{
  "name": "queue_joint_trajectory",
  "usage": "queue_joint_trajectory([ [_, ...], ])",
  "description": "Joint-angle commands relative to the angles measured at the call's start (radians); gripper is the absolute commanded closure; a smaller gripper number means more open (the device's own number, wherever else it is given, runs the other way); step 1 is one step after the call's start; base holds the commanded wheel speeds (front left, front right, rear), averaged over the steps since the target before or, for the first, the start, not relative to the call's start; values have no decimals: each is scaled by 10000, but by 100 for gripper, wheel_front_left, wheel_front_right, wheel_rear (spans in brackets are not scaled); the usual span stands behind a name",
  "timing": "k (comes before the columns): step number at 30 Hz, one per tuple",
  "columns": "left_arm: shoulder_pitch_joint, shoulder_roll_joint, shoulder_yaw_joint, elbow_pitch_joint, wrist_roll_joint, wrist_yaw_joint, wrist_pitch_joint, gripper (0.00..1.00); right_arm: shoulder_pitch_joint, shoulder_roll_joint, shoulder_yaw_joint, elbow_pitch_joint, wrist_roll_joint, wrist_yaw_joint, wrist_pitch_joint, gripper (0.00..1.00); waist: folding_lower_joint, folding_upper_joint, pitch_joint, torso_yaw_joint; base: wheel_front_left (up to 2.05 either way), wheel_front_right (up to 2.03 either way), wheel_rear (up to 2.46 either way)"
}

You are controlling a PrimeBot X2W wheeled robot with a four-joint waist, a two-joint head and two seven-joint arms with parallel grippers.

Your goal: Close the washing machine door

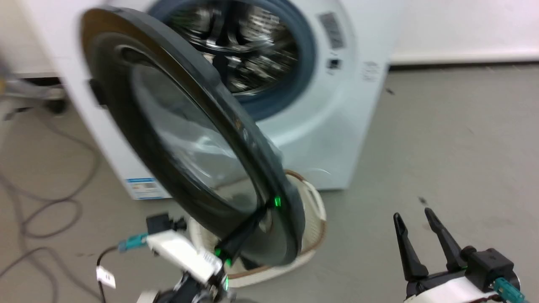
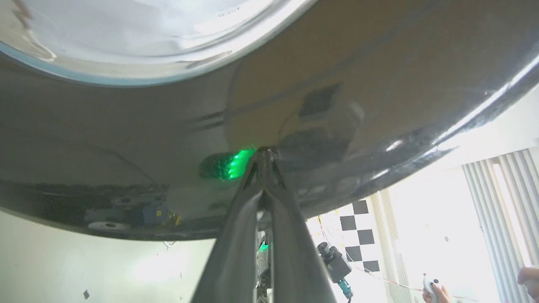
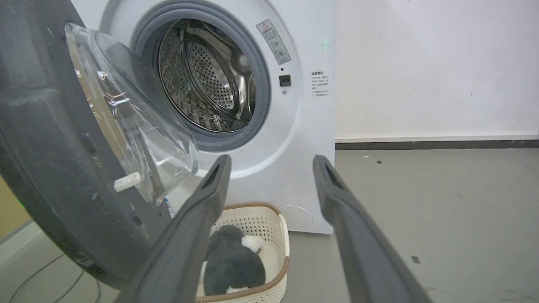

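**Cables** (image 1: 38, 210): loose grey loops on the floor (image 1: 442, 139), far left, apart from the work.

**Washing machine door** (image 1: 177, 139): round, black-rimmed, with a domed glass centre. It is hinged at the machine's left side and stands roughly half open, its free edge hanging above the basket.

**Left gripper** (image 2: 263, 153): fingers clenched together with nothing between them, tips touching the door's glossy outer face near the free edge.

**Laundry basket** (image 3: 265, 219): cream, perforated, on the floor just before the machine. A grey-and-white plush toy (image 3: 233, 261) lies inside.

**Washing machine** (image 1: 320, 126): white front-loader with the steel drum (image 3: 210, 80) exposed and the grey-blue gasket (image 3: 263, 92) uncovered.

**Right gripper** (image 1: 413, 214): fingers spread, empty, well above the floor, well apart from the door.

**Step in hand**, by judgement — the push on the door's outer face. The next move likely calls for following the hinge's arc toward the gasket, tips kept from sliding on the gloss, until the latch catches.
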Motion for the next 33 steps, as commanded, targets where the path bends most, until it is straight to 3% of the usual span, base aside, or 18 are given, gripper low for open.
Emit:
queue_joint_trajectory([
  [1, -547, -19, -183, 204, 110, -81, -340, 100, -175, 14, -33, -77, -25, 8, -11, 0, 0, 0, 791, -1125, 0, 0, 0],
  [9, -2583, -20, -396, 1444, 271, 8, -2009, 100, -388, 197, -101, 30, 25, 8, -100, 0, 0, 0, 1482, -2429, 0, 0, 0],
  [14, -3881, -20, -289, 2686, -20, 307, -3166, 100, -517, 305, 59, 182, 64, 8, -132, 0, 0, 0, 1597, -2884, 0, 0, 0],
  [17, -4396, -20, -331, 3261, -113, 243, -3497, 100, -583, 353, 66, 231, 98, 8, -141, 0, 0, 0, 1586, -2976, 0, 0, 0],
  [23, -4467, -18, -735, 3866, -172, -38, -3492, 100, -535, 408, -23, 94, 78, 8, -146, 0, 0, 0, 1348, -2585, 0, 0, 0],
  [29, -3713, 188, -1324, 3612, 306, -183, -3334, 100, -399, 392, -94, 26, 12, 8, -147, 0, 0, 0, 972, -1895, 0, 0, 0],
  [33, -2876, 834, -1900, 3162, 1425, -209, -3776, 100, -234, 303, -121, 8, 1, 8, -148, 0, 0, 0, 546, -1208, 0, 0, 0],
])
